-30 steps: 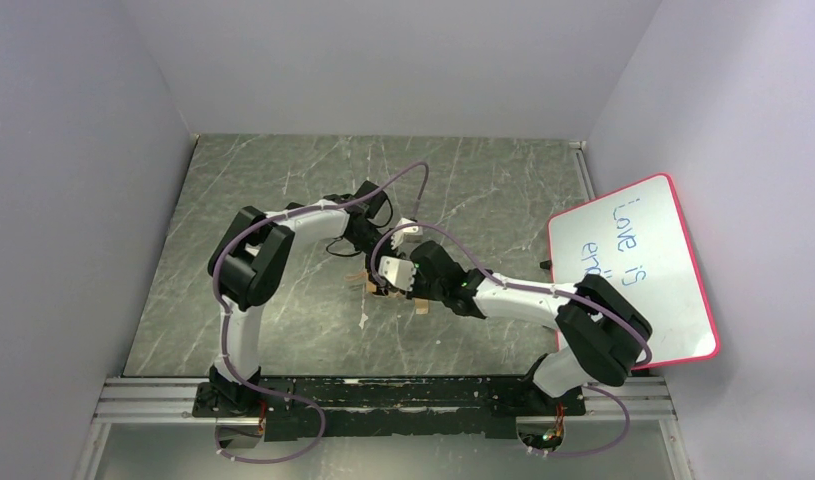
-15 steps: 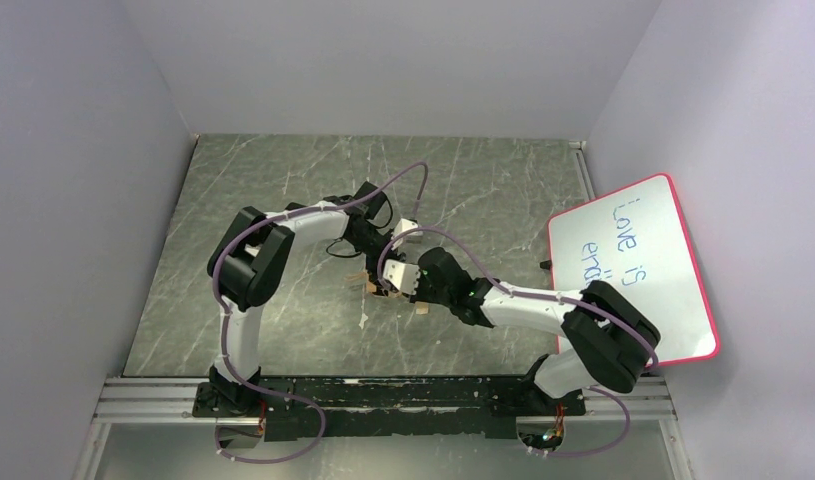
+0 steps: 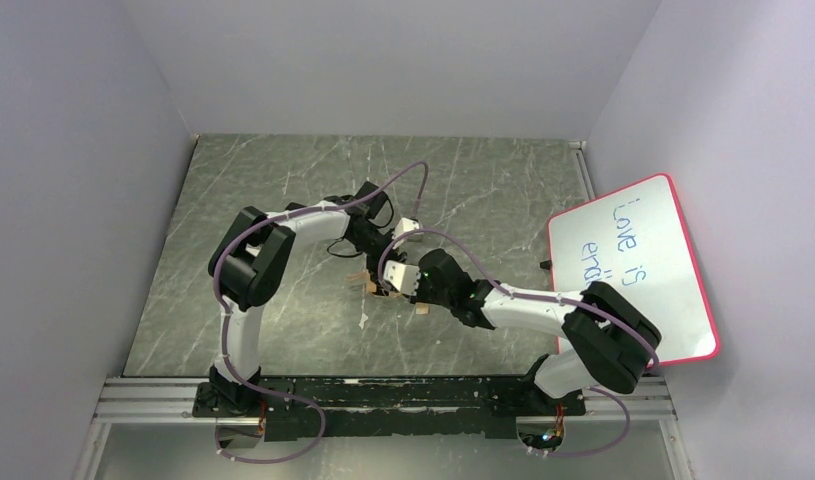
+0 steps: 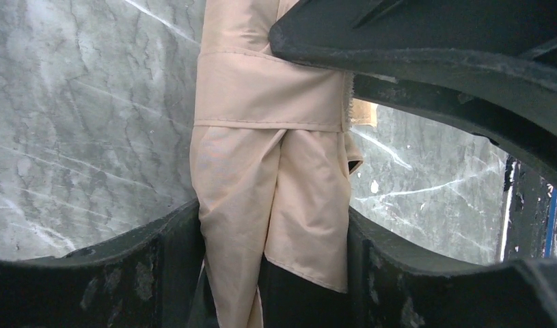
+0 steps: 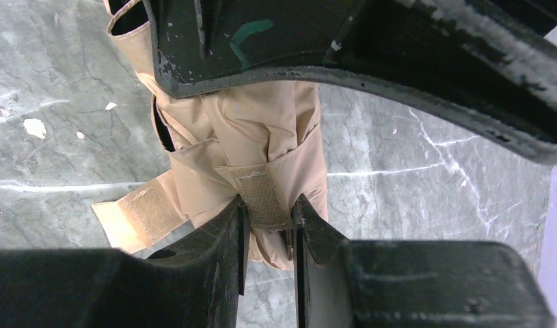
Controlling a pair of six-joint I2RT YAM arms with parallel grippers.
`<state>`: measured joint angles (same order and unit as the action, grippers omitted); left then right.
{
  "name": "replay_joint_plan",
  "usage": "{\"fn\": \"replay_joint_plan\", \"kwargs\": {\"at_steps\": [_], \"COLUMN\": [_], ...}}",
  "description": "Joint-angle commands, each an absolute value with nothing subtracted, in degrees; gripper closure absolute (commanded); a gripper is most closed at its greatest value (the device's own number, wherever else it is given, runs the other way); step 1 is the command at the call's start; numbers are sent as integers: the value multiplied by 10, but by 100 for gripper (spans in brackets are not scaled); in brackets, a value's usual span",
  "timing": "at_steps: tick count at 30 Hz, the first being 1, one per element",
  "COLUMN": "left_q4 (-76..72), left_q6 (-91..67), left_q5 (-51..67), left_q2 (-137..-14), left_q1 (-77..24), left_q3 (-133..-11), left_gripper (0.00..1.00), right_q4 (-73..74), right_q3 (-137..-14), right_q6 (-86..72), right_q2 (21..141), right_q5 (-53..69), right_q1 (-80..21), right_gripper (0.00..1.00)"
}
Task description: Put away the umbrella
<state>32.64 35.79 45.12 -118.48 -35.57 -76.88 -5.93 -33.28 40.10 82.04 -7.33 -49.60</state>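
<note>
Grey marbled bench (image 3: 283, 180) fills the booth floor between pale walls, and a red-rimmed whiteboard (image 3: 633, 270) leans at the right side. The umbrella (image 4: 268, 171) lies mid-bench, well to the left of the whiteboard, and both my arms meet over it.

My left gripper (image 4: 272, 287) clasps the folded cream canopy. Its jaws stand wide, one on each side of the bundle, and both press the fabric. A flat band of the same cloth wraps the canopy just above that hold.

My right gripper (image 5: 267, 232) is nearly pressed together and pinches the strap (image 5: 265, 195) by its fuzzy fastening patch. A second loose tab (image 5: 135, 215) trails on the bench on the side toward the bench's front edge.

Compared with a second ago, the umbrella lies in the same spot and my left arm keeps its pose. My right arm has shifted a little. Its elbow now sits closer to the whiteboard and nearer the bench's front edge, while the wrist stays over the bundle.
</note>
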Motion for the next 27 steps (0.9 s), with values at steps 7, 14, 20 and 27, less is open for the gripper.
{"fn": "replay_joint_plan", "kwargs": {"at_steps": [7, 14, 20, 27], "left_q4": [379, 378, 375, 380], "left_q6": [328, 325, 317, 318], "left_q5": [355, 325, 301, 297], "left_q2": [-1283, -1290, -1291, -1291], "left_q1": [-412, -413, -417, -421], "left_q3": [-708, -703, -689, -687], "left_gripper": [14, 30, 54, 82], "right_q4": [2, 2, -14, -31], "right_q3": [-301, -298, -298, -296], "right_q6": [376, 372, 372, 353], "right_q2": [826, 822, 817, 798], "right_q5": [-49, -47, -52, -50], "right_q1": [-504, -506, -506, -506], "right_gripper": [83, 83, 84, 70]}}
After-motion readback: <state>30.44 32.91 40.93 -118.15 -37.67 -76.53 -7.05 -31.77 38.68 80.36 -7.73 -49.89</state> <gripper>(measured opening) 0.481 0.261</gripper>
